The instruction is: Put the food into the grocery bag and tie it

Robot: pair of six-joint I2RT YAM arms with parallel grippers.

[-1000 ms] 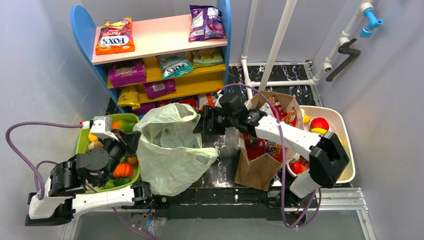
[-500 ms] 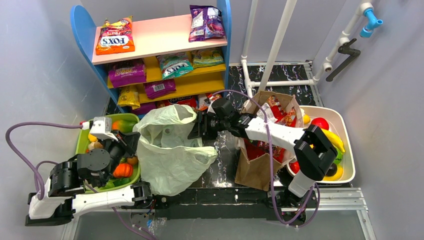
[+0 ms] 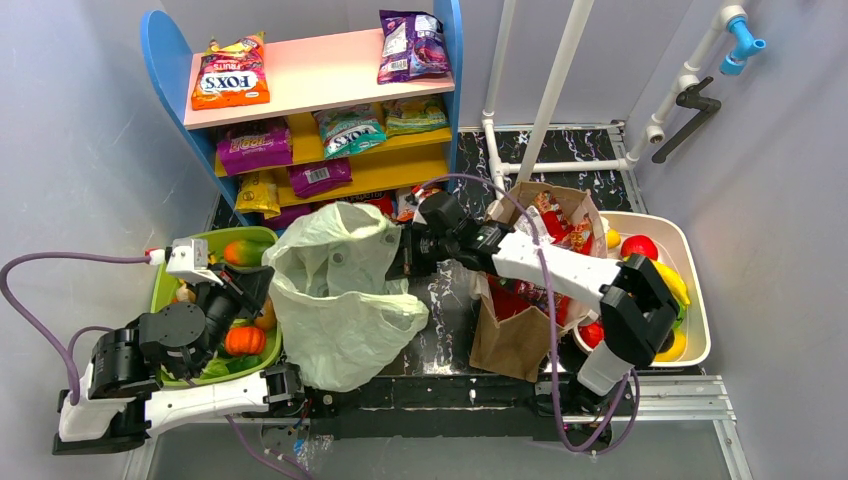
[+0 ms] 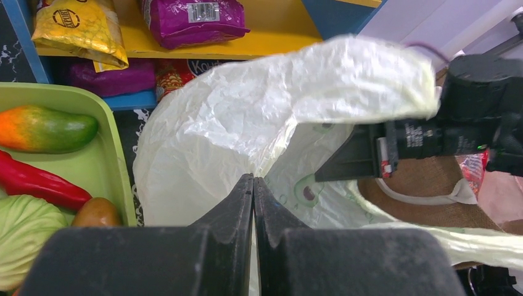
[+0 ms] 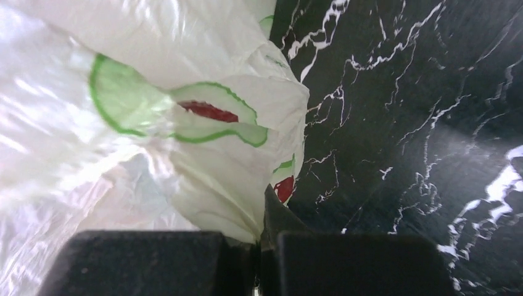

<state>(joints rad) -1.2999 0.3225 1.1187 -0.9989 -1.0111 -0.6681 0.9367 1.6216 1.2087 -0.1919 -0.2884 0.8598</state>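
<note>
The pale-green grocery bag [image 3: 340, 300] lies crumpled in the middle of the table with its mouth facing up. My left gripper [image 3: 262, 287] is shut on the bag's left rim; in the left wrist view the fingers [image 4: 253, 180] meet with film pinched between them. My right gripper [image 3: 402, 255] is shut on the right rim, and the printed film [image 5: 203, 117] gathers into its jaws [image 5: 262, 233]. Food sits in the green tray [image 3: 158, 290]: a mango [image 4: 46, 128], a red chilli [image 4: 37, 185], a cabbage [image 4: 21, 240] and an orange pumpkin [image 3: 244, 340]. I see no food inside the bag.
A brown paper bag [image 3: 515, 340] full of snack packs stands right of the grocery bag. Further right, a white tub [image 3: 700, 300] holds a red apple [image 3: 638, 246] and a banana [image 3: 672, 282]. A blue shelf unit [image 3: 320, 75] with snack bags stands at the back.
My right gripper has moved left onto the bag's right rim and shut on it. The left arm has shifted slightly left, still gripping the left rim.
</note>
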